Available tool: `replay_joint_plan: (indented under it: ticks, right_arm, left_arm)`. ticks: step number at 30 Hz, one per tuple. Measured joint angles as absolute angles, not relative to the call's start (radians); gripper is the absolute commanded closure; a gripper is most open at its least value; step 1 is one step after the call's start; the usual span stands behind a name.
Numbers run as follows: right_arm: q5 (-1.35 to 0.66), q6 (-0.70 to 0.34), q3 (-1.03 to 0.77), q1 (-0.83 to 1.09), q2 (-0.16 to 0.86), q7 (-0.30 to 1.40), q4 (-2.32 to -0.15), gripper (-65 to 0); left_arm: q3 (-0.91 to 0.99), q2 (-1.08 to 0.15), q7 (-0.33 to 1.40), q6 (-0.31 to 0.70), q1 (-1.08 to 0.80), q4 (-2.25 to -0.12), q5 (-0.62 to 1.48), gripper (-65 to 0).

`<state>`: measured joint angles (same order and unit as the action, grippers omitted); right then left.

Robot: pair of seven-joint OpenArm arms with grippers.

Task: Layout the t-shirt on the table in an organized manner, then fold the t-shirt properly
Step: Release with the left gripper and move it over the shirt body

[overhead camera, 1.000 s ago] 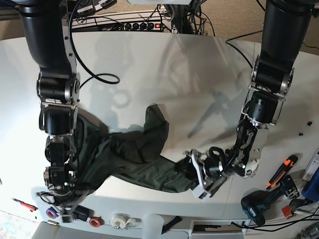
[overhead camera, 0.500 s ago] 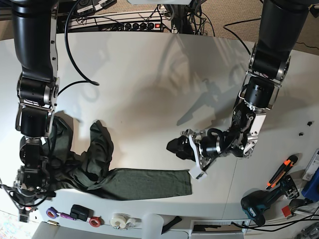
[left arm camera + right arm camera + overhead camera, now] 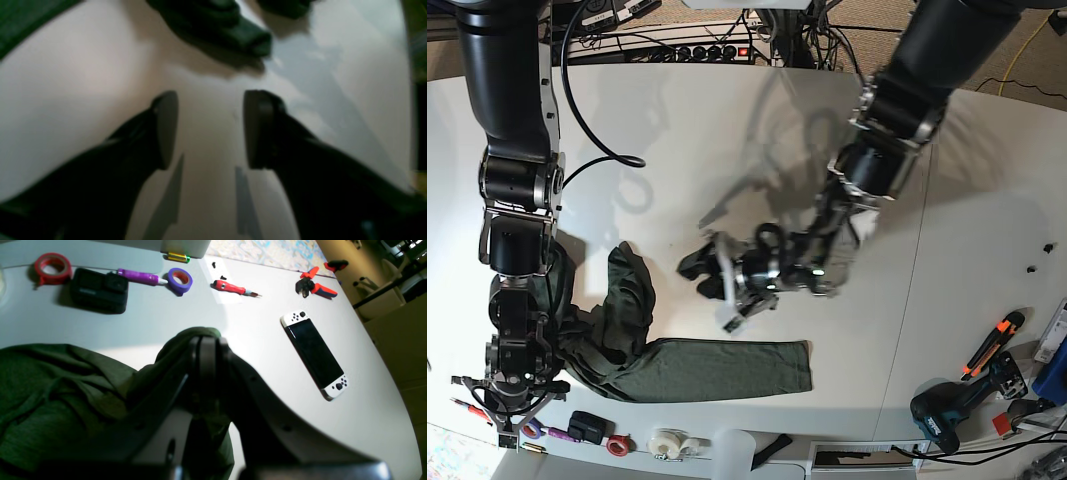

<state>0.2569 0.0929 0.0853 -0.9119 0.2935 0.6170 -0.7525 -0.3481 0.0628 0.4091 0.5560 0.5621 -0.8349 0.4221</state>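
Observation:
The dark green t-shirt (image 3: 697, 368) lies on the white table (image 3: 727, 150) as a long band along the front, bunched into a hump (image 3: 627, 290) at its left. My right gripper (image 3: 515, 388) is well above the table at the front left, shut on the shirt's left end; in the right wrist view its jaws (image 3: 207, 340) pinch a fold of the shirt (image 3: 50, 390). My left gripper (image 3: 710, 280) hovers over bare table near the middle, open and empty. In the left wrist view its fingers (image 3: 165, 130) stand apart, with a dark green fold (image 3: 233, 30) just ahead.
Along the front edge lie a red tape roll (image 3: 52, 266), a black camera (image 3: 100, 290), a purple tape roll (image 3: 180, 280), a red screwdriver (image 3: 233, 288), pliers (image 3: 313, 288) and a game console (image 3: 313, 353). A drill (image 3: 947, 415) and an orange cutter (image 3: 992, 345) sit front right.
My right gripper dragged the shirt leftward, stretching it into a band. My left gripper came off the shirt's right end and swung left to the table's middle.

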Motion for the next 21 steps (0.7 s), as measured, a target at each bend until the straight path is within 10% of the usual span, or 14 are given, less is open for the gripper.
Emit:
replay_joint_plan:
  ticks: [21]
  right_arm:
    - [0.250, 0.059, 0.085, -0.914, 0.259, 0.658, -0.753, 0.0]
  left_arm:
    - [-0.810, 0.132, 0.281, 0.232, 0.562, -0.835, 0.229, -40.8]
